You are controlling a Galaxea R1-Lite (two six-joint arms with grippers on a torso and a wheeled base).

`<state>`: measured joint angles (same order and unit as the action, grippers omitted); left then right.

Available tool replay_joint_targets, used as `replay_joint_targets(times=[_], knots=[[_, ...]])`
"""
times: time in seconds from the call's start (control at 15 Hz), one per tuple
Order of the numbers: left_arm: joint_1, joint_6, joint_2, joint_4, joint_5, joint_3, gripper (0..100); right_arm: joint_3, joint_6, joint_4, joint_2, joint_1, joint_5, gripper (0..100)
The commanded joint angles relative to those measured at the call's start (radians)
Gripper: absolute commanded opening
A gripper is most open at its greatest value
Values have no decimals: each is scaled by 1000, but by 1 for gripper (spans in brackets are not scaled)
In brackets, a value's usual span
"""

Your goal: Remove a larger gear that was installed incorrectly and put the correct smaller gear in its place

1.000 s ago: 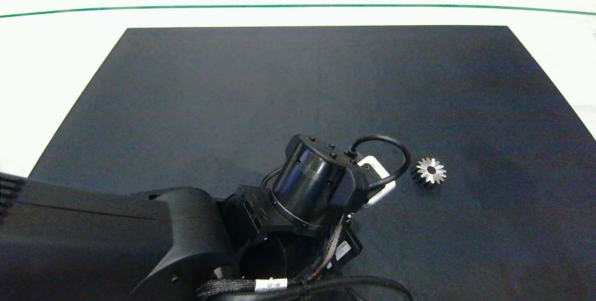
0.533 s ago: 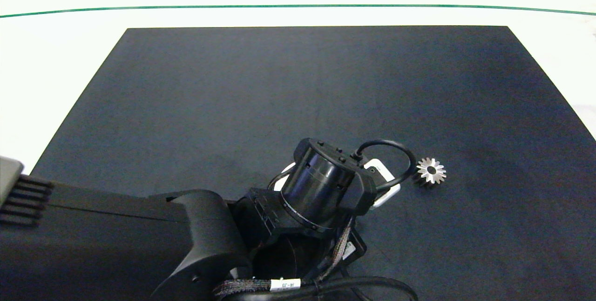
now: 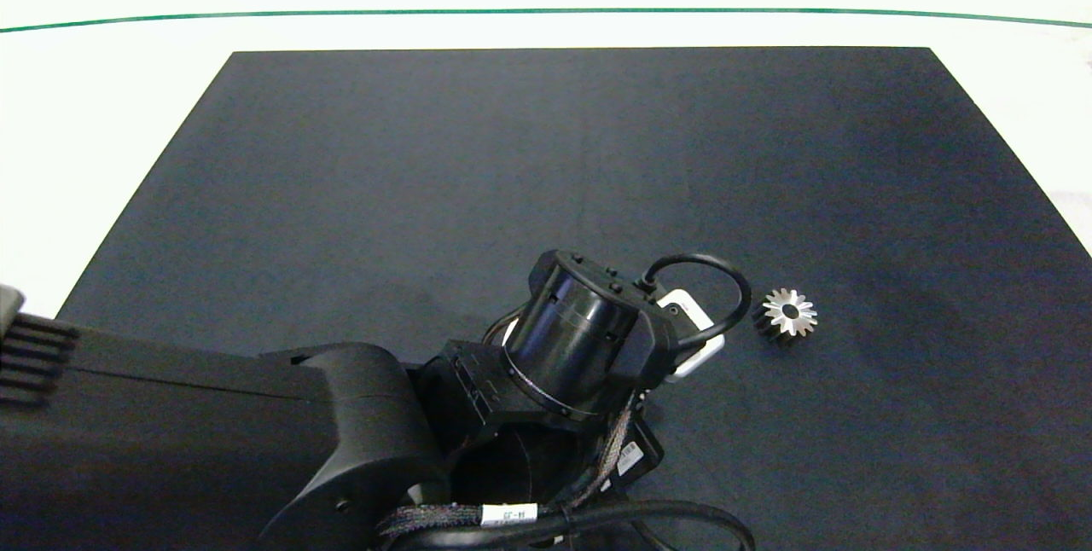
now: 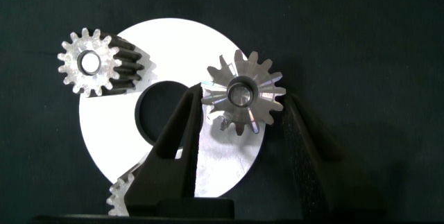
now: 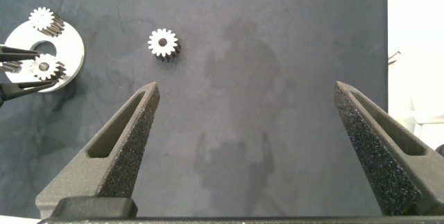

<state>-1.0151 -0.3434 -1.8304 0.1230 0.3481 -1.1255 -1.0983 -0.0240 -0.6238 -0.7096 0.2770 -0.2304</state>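
Note:
The larger gear (image 4: 243,93), with long pointed teeth, stands at the rim of a white disc plate (image 4: 208,44). My left gripper (image 4: 241,102) is shut on it, one finger against each side. A smaller gear (image 4: 90,62) sits on the same plate, and another smaller gear (image 4: 119,197) peeks out behind a finger. A third smaller gear (image 3: 786,313) (image 5: 163,42) lies loose on the mat, right of the left arm (image 3: 563,338). The arm hides the plate in the head view. My right gripper (image 5: 246,89) hangs open above bare mat. The larger gear (image 5: 45,66) also shows in the right wrist view.
A dark mat (image 3: 546,150) covers the white table (image 3: 102,107), which carries a green line (image 3: 546,11) along its far side. The mat's right edge (image 5: 387,44) shows in the right wrist view.
The left arm shifted slightly right and toward the front of the table, then came back close to where it was. The loose gear on the mat has not moved.

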Motion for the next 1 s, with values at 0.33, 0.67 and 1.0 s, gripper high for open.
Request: replay_joint_targets(times=[0.33, 0.67, 1.0], knots=[[-3, 0, 16, 6, 3, 30, 25, 0, -1, -4, 2, -1, -3, 100], [-3, 0, 19, 6, 3, 20, 25, -2, -2, -4, -1, 1, -3, 100], [0, 7, 95, -3, 5, 49, 25, 0, -1, -4, -1, -1, -3, 100]])
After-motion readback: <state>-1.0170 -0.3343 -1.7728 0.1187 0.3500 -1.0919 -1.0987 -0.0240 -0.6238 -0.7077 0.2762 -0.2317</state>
